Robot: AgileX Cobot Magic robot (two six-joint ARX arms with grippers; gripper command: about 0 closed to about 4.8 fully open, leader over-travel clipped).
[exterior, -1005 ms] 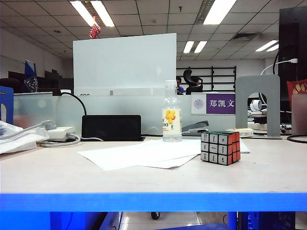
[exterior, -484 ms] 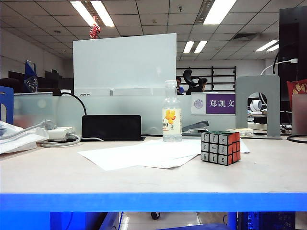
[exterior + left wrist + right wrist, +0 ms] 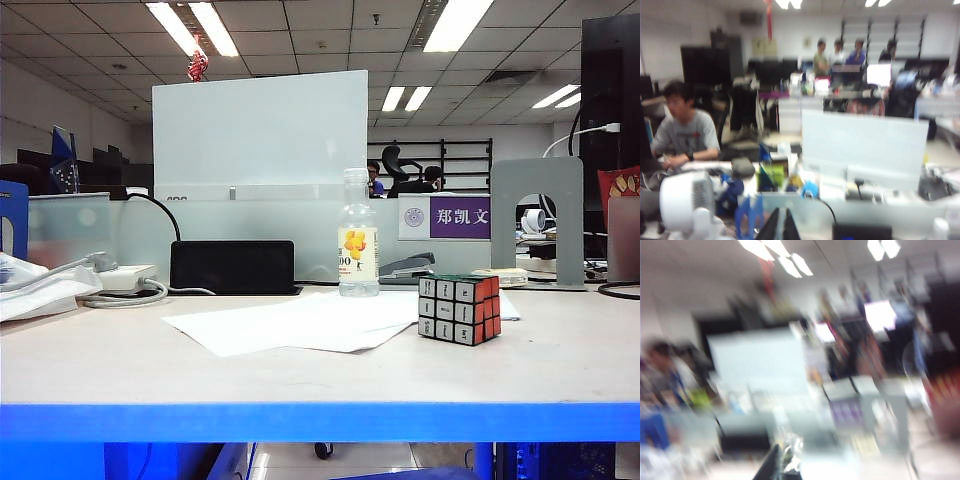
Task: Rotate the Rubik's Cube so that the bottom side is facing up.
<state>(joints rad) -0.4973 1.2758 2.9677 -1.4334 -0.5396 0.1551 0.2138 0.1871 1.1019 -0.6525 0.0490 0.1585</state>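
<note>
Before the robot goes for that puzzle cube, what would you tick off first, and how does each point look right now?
1. Rubik's Cube resting flat on the table: ok.
2. Room around the cube: ok; the clear bottle stands apart, behind it to the left.
3. Paper sheets free of the cube: cannot tell; their edge runs close by it.
4. Left tool open to grasp: not ok; its tips sit together, shut, nothing held.
5. Right tool open: cannot tell; the right wrist view is blurred.
6. Either tool near the cube: not ok; neither shows in the exterior view.
</note>
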